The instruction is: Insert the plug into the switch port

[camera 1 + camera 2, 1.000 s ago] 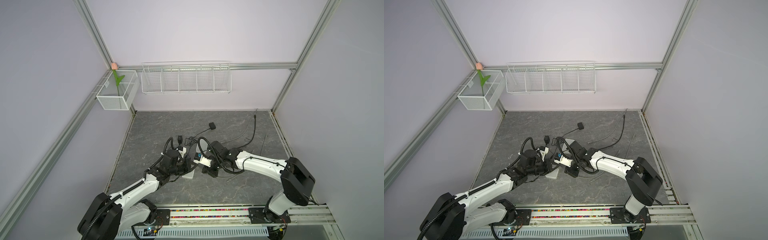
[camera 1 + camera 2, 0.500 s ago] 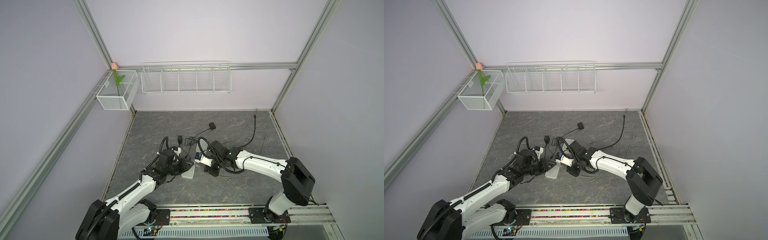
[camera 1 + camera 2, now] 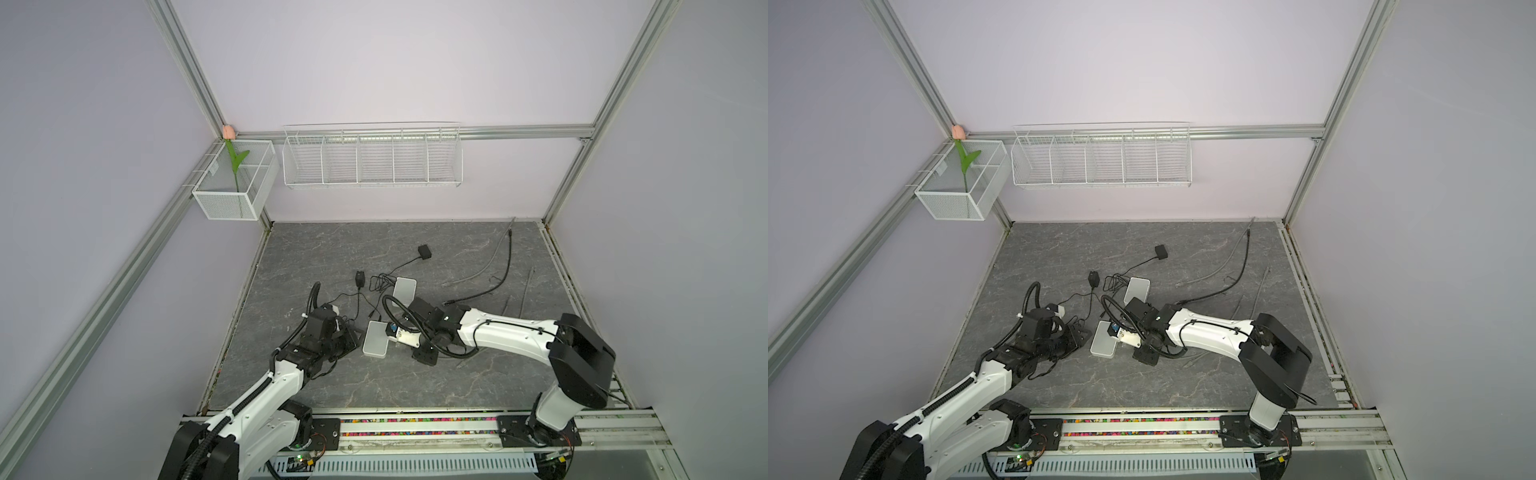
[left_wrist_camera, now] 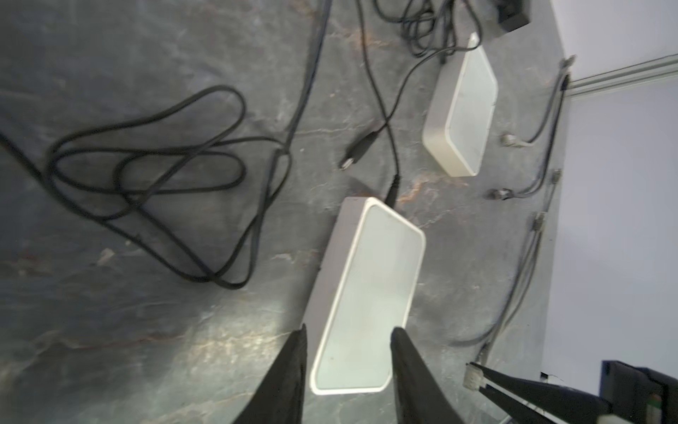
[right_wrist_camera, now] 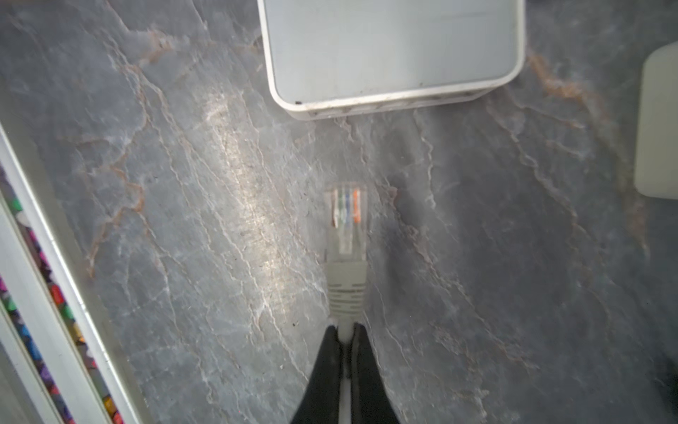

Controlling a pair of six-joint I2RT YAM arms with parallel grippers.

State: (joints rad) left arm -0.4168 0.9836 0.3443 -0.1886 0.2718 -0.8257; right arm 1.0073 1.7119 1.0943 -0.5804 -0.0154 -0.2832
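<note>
The right gripper (image 5: pixel 345 336) is pinched tight on the grey cable (image 5: pixel 345 328) right behind the clear plug (image 5: pixel 346 220), held over the worktop (image 5: pixel 183 220) with its nose aimed at the port side of the white switch (image 5: pixel 392 55), a gap between them. The switch lies flat, a little left of the worktop's middle, nearer the front edge. The left gripper (image 4: pixel 348 341) has its fingers spread, just left of the switch; touching it or not, I can't tell

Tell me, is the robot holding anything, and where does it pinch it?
The right gripper pinches the grey cable just behind its plug. The left gripper stands open to the left of the white switch; whether it is touching or holding the switch, I can't tell.
</note>
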